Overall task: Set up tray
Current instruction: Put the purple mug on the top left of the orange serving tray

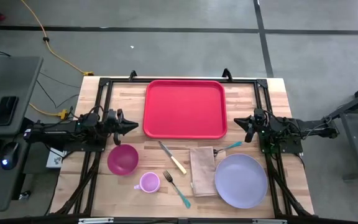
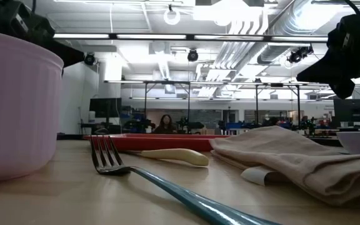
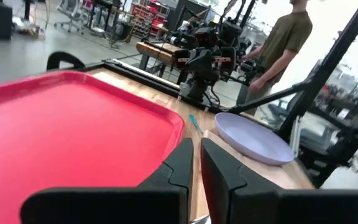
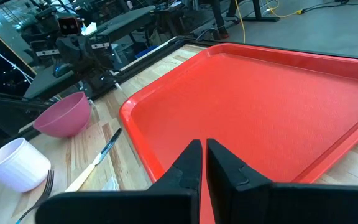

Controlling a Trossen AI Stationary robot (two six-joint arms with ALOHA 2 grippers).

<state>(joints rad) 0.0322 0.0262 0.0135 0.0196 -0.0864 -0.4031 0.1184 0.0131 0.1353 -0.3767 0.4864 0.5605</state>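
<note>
We find the left gripper point(image 1: 133, 126) just off the left rim of the tray point(image 1: 185, 109), jaws nearly closed, gripping nothing. The tray lies empty at the table's point(image 1: 278, 106) far middle. The right gripper point(image 1: 237, 123) sits closed beside its right rim.

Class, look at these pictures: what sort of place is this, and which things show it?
Probably a robotics lab or workshop: exposed ceiling ducts, more robot arms on another bench, and a desk with keyboard and mouse beside the wooden table.
</note>
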